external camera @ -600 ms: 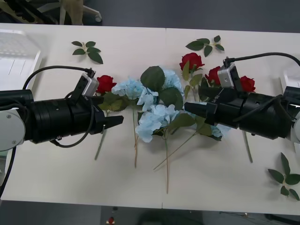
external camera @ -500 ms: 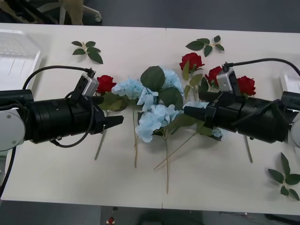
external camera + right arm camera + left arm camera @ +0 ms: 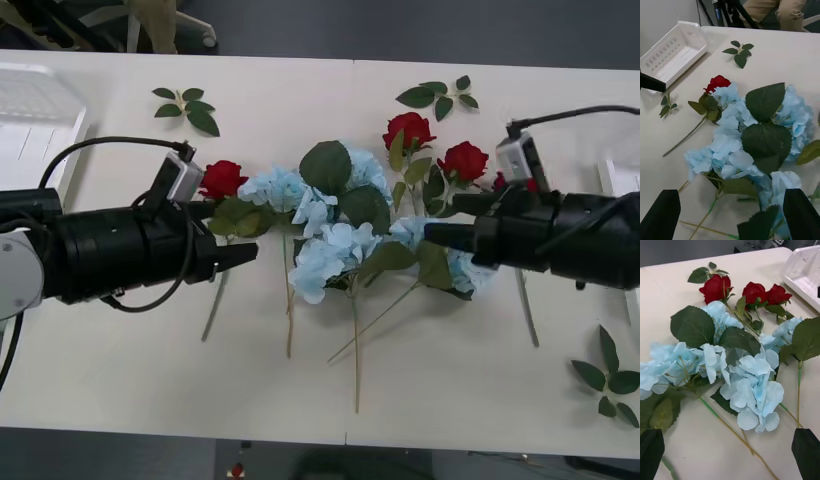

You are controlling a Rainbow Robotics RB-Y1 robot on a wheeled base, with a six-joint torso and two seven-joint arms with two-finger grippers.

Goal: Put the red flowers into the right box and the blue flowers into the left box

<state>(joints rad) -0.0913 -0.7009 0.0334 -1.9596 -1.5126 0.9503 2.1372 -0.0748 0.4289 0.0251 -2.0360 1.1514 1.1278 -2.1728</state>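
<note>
The blue flowers lie in a heap at the table's middle, among large dark leaves. One red flower lies at the heap's left. Two red flowers lie at its right, and another peeks out behind my right arm. My left gripper hovers open just left of the heap, over a stem. My right gripper is open at the heap's right edge. The left wrist view has the blue flowers ahead of the open fingers. The left box is far left, the right box at the right edge.
Loose leaf sprigs lie at the back left, the back right and the front right. Long stems trail from the heap toward the table's front edge. Bare table lies in front of both arms.
My right arm has drawn back to the right, uncovering a red flower it had hidden. My left arm has shifted slightly left. The flowers lie as before.
</note>
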